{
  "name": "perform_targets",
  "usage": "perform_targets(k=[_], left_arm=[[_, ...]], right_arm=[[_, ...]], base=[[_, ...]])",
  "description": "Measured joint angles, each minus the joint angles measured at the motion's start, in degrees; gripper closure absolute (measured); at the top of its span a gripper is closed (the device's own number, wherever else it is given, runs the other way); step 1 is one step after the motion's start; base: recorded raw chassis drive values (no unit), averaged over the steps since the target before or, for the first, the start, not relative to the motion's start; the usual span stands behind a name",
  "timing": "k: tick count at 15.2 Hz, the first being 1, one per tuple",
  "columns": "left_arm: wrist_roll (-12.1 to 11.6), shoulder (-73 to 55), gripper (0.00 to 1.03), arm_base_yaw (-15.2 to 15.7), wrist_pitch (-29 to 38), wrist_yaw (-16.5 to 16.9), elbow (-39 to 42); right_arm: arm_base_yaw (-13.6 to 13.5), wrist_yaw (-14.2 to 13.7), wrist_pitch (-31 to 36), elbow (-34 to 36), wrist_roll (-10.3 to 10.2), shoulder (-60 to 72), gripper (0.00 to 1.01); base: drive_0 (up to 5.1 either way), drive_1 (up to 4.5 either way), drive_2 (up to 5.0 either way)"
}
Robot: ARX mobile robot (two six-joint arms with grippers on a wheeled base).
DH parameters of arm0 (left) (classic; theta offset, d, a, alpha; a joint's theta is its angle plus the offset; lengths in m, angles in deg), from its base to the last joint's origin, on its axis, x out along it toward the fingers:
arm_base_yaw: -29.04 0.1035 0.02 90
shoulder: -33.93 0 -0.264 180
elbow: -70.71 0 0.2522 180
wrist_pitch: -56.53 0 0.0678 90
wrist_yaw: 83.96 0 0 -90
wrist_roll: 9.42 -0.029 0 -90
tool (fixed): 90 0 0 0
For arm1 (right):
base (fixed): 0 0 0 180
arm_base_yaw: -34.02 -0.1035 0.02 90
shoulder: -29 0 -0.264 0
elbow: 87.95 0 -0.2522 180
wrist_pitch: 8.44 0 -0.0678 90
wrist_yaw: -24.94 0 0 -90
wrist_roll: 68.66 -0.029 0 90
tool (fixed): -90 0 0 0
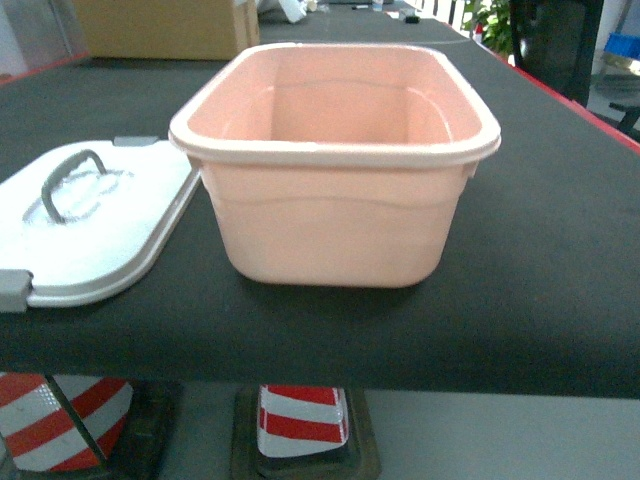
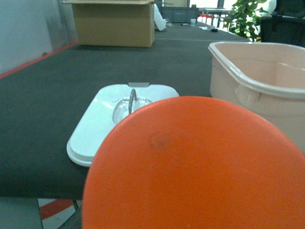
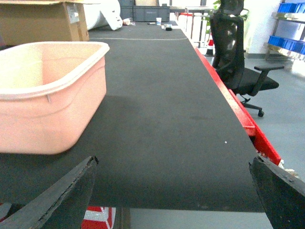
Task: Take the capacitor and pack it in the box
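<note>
We see the rounded peach-pink plastic box (image 1: 335, 165) open and empty mid-table, white lid (image 1: 95, 225) beside it. Orange round capacitor (image 2: 195, 167) fills left wrist view; grip unclear. Right gripper (image 3: 174, 191) spread wide, empty. Packing remains.

A long surface (image 3: 167, 95) covered in black matting with a red edge (image 3: 238, 114) runs away into the room, and a brown cardboard carton (image 2: 114, 24) stands partway along its left side with a few small items beyond it too distant to make out. Beside the surface on the right stand a black office chair (image 3: 236, 52) on a pale grey floor (image 3: 286, 124), blue bins (image 3: 290, 7) on a shelf and a leafy green plant (image 2: 245, 16). Under the near edge are red-and-white striped cones (image 1: 300, 415), and a grey-blue wall (image 2: 24, 33) runs along the left side.
</note>
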Motion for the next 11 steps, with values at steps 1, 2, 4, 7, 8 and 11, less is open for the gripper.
perform_targets(k=[1, 2, 4, 7, 8, 11], left_arm=[[0.0, 0.0, 0.59, 0.0, 0.0, 0.0, 0.0], [0.0, 0.0, 0.59, 0.0, 0.3, 0.0, 0.0], [0.0, 0.0, 0.59, 0.0, -0.1, -0.1, 0.0], [0.0, 0.0, 0.59, 0.0, 0.0, 0.0, 0.0], [0.0, 0.0, 0.59, 0.0, 0.0, 0.0, 0.0], [0.0, 0.0, 0.59, 0.0, 0.0, 0.0, 0.0]], right_arm=[[0.0, 0.0, 0.0, 0.0, 0.0, 0.0, 0.03], [0.0, 0.0, 0.2, 0.0, 0.0, 0.0, 0.03], [0.0, 0.1, -0.1, 0.0, 0.0, 0.0, 0.03], [0.0, 0.0, 0.0, 0.0, 0.0, 0.0, 0.03], [0.0, 0.0, 0.0, 0.0, 0.0, 0.0, 0.03], [0.0, 0.0, 0.0, 0.0, 0.0, 0.0, 0.03]], base=[[0.0, 0.0, 0.0], [0.0, 0.0, 0.0], [0.0, 0.0, 0.0], [0.0, 0.0, 0.0], [0.0, 0.0, 0.0], [0.0, 0.0, 0.0]])
